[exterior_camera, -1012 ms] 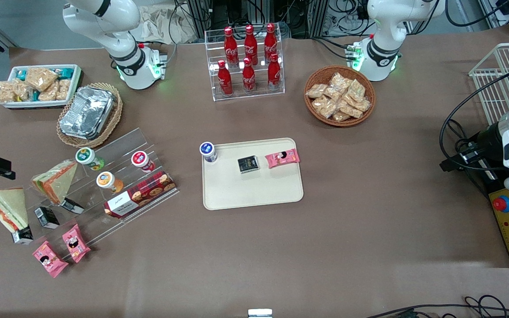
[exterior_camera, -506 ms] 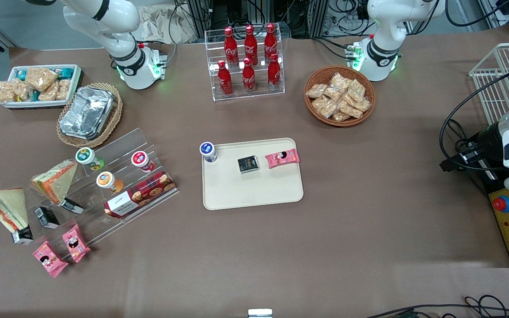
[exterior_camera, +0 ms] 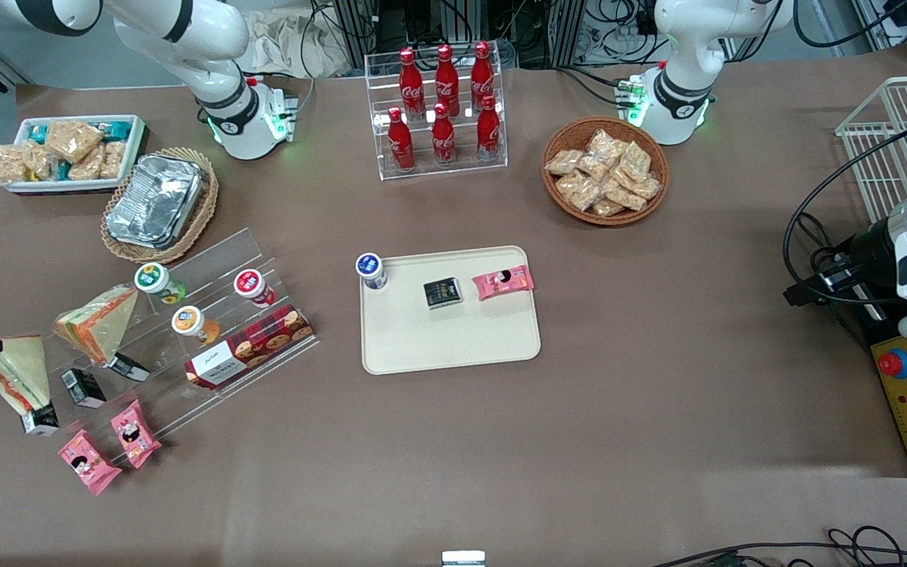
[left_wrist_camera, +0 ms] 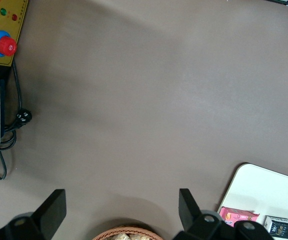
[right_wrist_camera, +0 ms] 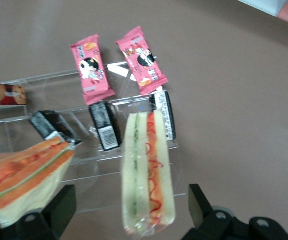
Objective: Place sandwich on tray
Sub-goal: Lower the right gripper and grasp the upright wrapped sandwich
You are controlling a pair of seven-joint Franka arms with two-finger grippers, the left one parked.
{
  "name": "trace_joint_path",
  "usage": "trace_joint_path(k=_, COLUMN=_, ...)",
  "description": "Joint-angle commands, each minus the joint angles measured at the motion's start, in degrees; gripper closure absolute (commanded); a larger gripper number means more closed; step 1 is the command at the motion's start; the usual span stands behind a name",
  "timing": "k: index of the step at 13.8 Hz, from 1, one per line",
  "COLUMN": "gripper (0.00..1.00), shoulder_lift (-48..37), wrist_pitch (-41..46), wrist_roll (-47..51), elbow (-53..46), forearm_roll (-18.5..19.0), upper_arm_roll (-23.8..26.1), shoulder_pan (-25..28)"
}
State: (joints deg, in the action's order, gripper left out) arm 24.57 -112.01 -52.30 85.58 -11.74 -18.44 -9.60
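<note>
1. Sandwich (right_wrist_camera: 148, 172): two clear-wrapped wedges of pale cream bread with a thin red-orange stripe, standing on the acrylic stand (exterior_camera: 209, 331) at the working arm's end of the desk (exterior_camera: 658, 378).
2. Tool (right_wrist_camera: 129, 212): directly above the sandwiches, fingers spread wide, holding nothing.
3. Tray (exterior_camera: 453, 339): two.
4. Pink snack packs (right_wrist_camera: 91, 70): two, beside the sandwiches.

**Snacks crowd the clear stepped rack**

The gripper (right_wrist_camera: 129, 212) hangs spread over the acrylic rack (right_wrist_camera: 91, 152). Beyond one finger (right_wrist_camera: 59, 205) lies an orange-and-green layered sandwich wedge (right_wrist_camera: 24, 170). Past the fingertips sit three black packets (right_wrist_camera: 105, 125), then two pink snack packs (right_wrist_camera: 91, 69).
</note>
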Motion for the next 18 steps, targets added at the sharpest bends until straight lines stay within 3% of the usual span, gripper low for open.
trace_joint_path(k=1, gripper=0.00, shoulder_lift=2.3, wrist_pitch=-2.7, wrist_roll=-3.3, elbow=-1.3, forearm_roll=-1.9, upper_arm_roll=0.0, shoulder_pan=-0.4)
trace_joint_path(k=14, gripper=0.01, shoulder_lift=3.7, wrist_pitch=-7.6, wrist_roll=-5.9, elbow=4.8, forearm_roll=-2.1, upper_arm_roll=0.0, shoulder_pan=-1.4)
trace_joint_path(k=15, gripper=0.05, shoulder_lift=3.9, wrist_pitch=-7.9, wrist_roll=-5.9, elbow=4.8, forearm_roll=-2.1, upper_arm_roll=0.1, shoulder_pan=-1.4)
trace_joint_path(k=17, gripper=0.48, shoulder_lift=3.8, wrist_pitch=-7.4, wrist_roll=-5.8, elbow=4.8, forearm_roll=-2.1, upper_arm_roll=0.0, shoulder_pan=-1.3)
trace_joint_path(k=18, gripper=0.65, shoulder_lift=3.8, wrist_pitch=-7.2, wrist_roll=-5.9, elbow=4.8, forearm_roll=-2.0, upper_arm_roll=0.0, shoulder_pan=-1.1)
